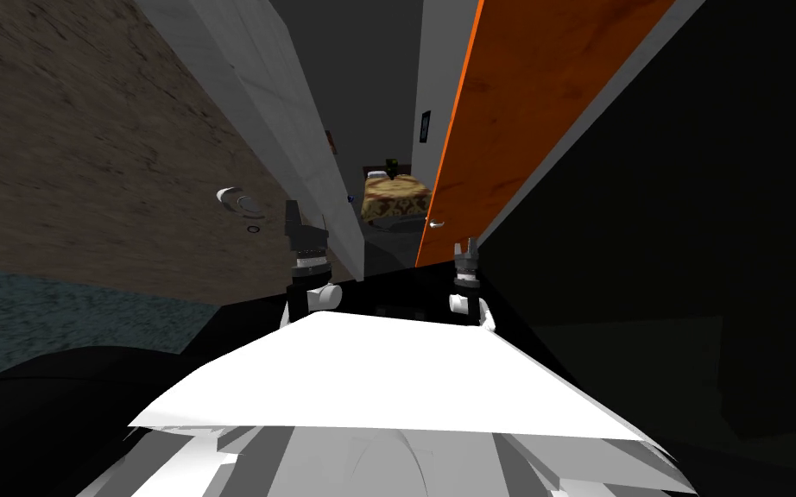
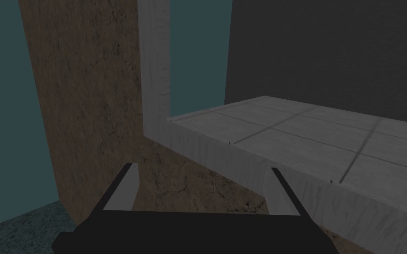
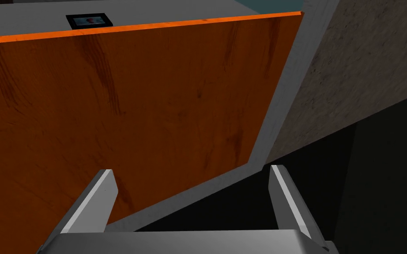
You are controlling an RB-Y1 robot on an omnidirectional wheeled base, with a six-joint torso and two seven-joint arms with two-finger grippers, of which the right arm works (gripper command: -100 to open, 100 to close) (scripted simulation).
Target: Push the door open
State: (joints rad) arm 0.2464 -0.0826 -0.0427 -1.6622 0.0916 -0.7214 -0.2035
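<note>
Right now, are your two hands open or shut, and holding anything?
Left gripper: open, holding nothing.
Right gripper: open, holding nothing, close to the orange door.

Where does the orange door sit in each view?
Head view: orange door slants from top centre down towards the right gripper.
Left wrist view: brown wall and grey frame instead.
Right wrist view: orange door just beyond the right gripper.
Shared landmark: grey frame.
</note>
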